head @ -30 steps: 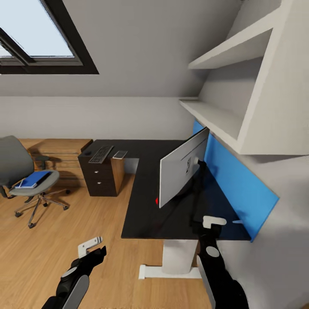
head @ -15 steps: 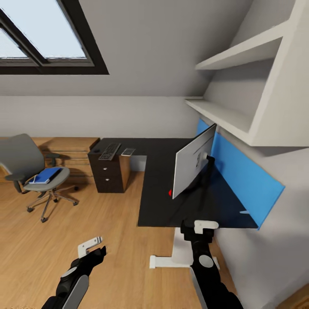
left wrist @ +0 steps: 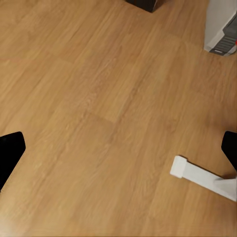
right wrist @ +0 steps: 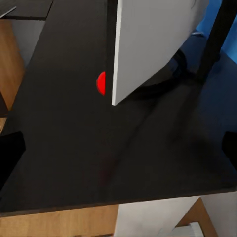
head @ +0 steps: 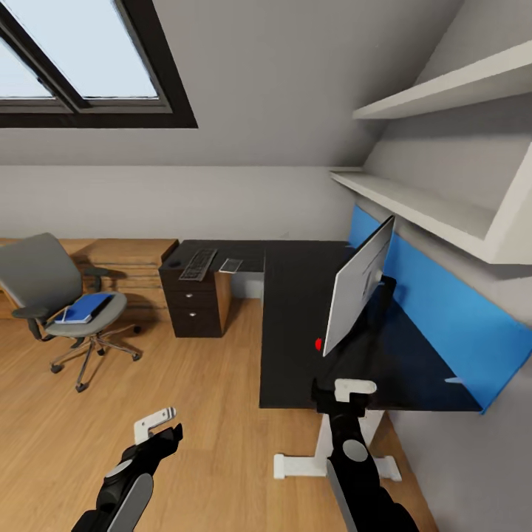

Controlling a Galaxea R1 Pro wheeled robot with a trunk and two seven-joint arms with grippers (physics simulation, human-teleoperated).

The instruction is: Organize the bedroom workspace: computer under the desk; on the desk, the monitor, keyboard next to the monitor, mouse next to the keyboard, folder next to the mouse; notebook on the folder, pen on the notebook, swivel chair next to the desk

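2 arms reach forward in the head view: the left gripper hangs over bare wood floor, and the right gripper sits at the near edge of the desk, just in front of the monitor. The monitor stands on the black top with its white back toward the camera and a red dot at its lower near corner. Far along the desk, above the black drawer unit, lie the keyboard and a flat grey square beside it. The swivel chair stands well apart on the floor to the left, with the blue folder on its seat; whether anything rests on the folder is too small to make out. The right wrist view adds the monitor's edge and black stand close ahead, with the 2 dark fingers spread wide at the picture's sides, holding nothing. The left wrist view gives floor, the white foot of the desk's pedestal, and a light-grey box, likely the computer, cut off at the corner; its fingers are likewise spread and empty.
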